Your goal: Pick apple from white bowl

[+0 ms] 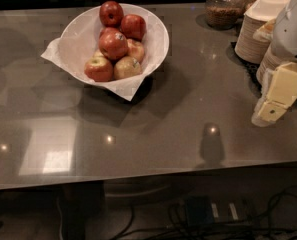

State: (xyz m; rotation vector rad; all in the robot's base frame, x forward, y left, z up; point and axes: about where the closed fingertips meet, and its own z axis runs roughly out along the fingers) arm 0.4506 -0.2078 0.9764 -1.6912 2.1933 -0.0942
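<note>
The white bowl (pixel 78 39) stands on the grey table at the back left, lined with white paper whose corners stick out past the rim. It holds several apples. The apple (pixel 113 44), large, orange-red with a small pale sticker near its top, lies in the middle of the pile. Two darker red apples (pixel 111 13) lie behind it and a yellow-green stickered apple (pixel 127 67) lies in front. My gripper (pixel 278 100), cream-yellow under a white arm, hangs over the table's right side, far to the right of the bowl and apart from it.
Stacks of cream plates (pixel 253 34) stand at the back right, just behind the arm. A glass jar (pixel 224 6) stands at the back. The grey table (pixel 153 129) reaches to its front edge low in view, with cables on the floor below.
</note>
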